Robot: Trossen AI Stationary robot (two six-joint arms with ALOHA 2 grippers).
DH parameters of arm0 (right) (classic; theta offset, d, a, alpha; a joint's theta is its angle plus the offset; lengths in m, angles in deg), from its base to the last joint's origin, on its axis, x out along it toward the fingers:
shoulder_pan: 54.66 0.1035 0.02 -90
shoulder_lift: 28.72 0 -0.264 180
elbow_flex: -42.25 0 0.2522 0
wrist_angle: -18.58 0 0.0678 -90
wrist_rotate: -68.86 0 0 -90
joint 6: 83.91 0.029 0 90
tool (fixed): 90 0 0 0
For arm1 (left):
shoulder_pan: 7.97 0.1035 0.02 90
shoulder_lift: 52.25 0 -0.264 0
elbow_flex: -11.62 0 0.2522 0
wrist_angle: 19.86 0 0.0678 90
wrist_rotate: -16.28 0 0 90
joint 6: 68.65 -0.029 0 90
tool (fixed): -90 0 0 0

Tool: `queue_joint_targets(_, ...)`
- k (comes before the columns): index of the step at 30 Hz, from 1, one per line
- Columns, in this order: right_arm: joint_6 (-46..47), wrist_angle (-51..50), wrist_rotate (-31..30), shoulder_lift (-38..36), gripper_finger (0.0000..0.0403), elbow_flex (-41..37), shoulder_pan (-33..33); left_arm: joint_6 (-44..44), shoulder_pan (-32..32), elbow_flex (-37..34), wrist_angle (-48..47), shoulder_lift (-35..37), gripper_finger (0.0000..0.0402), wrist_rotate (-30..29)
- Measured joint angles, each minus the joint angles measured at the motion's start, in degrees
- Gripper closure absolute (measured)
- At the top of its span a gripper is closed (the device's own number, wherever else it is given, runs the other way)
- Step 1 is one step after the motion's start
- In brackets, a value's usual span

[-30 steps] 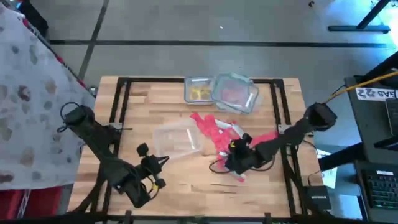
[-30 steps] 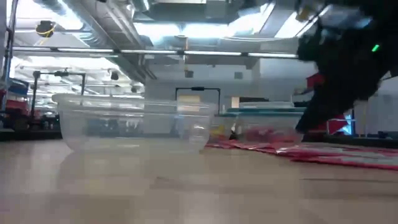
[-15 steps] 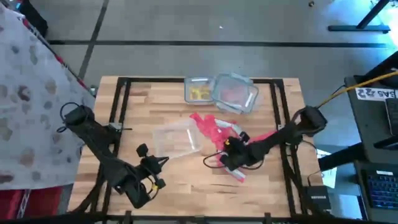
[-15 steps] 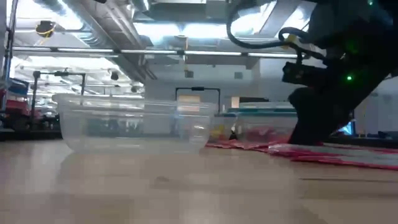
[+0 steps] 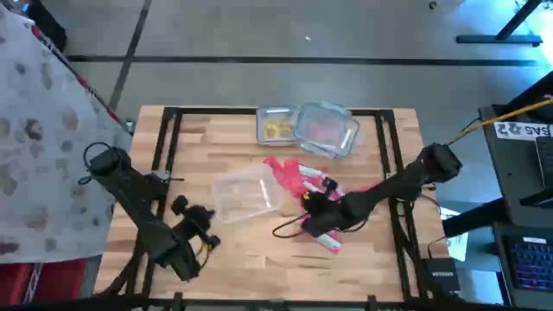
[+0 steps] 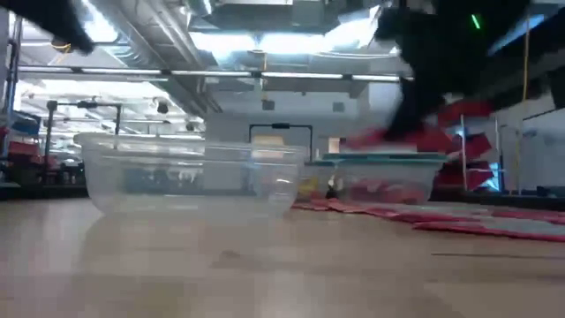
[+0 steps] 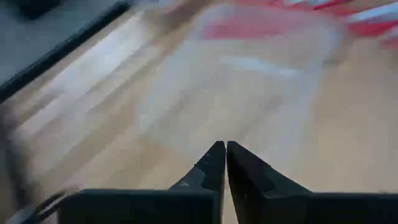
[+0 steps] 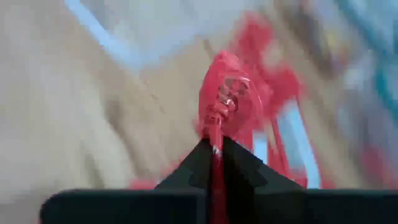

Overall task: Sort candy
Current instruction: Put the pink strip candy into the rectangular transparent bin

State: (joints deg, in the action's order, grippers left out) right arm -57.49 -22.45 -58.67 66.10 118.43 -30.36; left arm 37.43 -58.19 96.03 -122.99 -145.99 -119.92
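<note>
1. A right gripper [image 8: 216, 149] pinches a red packet [image 8: 227, 106] between closed fingers; in the right wrist view the crinkled wrapper stands up from the fingertips.
2. Seen from above, that gripper [image 5: 308, 197] sits over the scattered candy [image 5: 289, 175], the red and pink packets spread across the middle of the wooden table [image 5: 216, 134].
3. At table height, the packet [image 6: 371, 137] hangs clear of the tabletop, with more red packets [image 6: 468, 221] lying flat on the wood to the right of the tubs.
4. An empty clear tub [image 5: 245, 193] rests just left of the candy pile; in the low view the same tub [image 6: 190, 177] stands nearest the camera.
5. Two more clear tubs sit at the far edge of the table, touching each other: one holding yellow pieces [image 5: 276, 128], the other holding red sweets [image 5: 327, 130].
6. The left gripper [image 5: 180, 205] is near the table's front left, well apart from the candy, its fingers [image 7: 211, 168] pressed together with nothing between them.
7. In the left wrist view, the clear tub [image 7: 249, 81] lies ahead of the left arm's closed fingers, blurred, with red packets [image 7: 367, 18] beyond it.
</note>
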Motion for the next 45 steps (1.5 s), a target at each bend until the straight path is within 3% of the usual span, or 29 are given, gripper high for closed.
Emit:
queue_joint_targets(3, -18.7, 11.4, 3.7, 0.0, 0.0390, 1.9, -1.6, 3.1, 0.0, -3.2, -0.2, 0.0, 0.0402, 1.0)
queue_joint_targets(7, -37.7, 25.1, 13.9, 0.5, 0.0389, 2.5, -6.4, 5.5, 0.9, -8.6, 3.2, -0.1, 0.0402, 3.9)
queue_joint_targets(13, -47.9, 34.3, 28.9, 4.5, 0.0389, 2.5, -15.1, 7.6, 0.4, -14.1, 11.1, -0.2, 0.0402, 6.4)
queue_joint_targets(15, -50.7, 35.5, 31.4, 6.2, 0.0389, 2.5, -17.2, 7.5, 0.3, -15.0, 12.6, -0.2, 0.0402, 6.4)
queue_joint_targets(22, -58.7, 39.0, 33.4, 12.6, 0.0388, 4.6, -20.0, 7.4, 0.3, -17.1, 13.6, -0.2, 0.0402, 6.5)
queue_joint_targets(30, -62.4, 31.5, 37.3, 19.9, 0.0380, 13.3, -19.9, 7.8, 0.3, -19.5, 17.6, -0.2, 0.0402, 6.4)
queue_joint_targets(41, -62.0, 30.7, 37.3, 22.4, 0.0236, 16.7, -19.9, 6.0, 0.3, -20.4, 21.5, -0.2, 0.0402, 6.5)
queue_joint_targets(45, -57.4, 27.5, 29.6, 21.7, 0.0209, 17.5, -18.9, 6.0, 0.3, -20.4, 21.6, -0.2, 0.0402, 6.4)
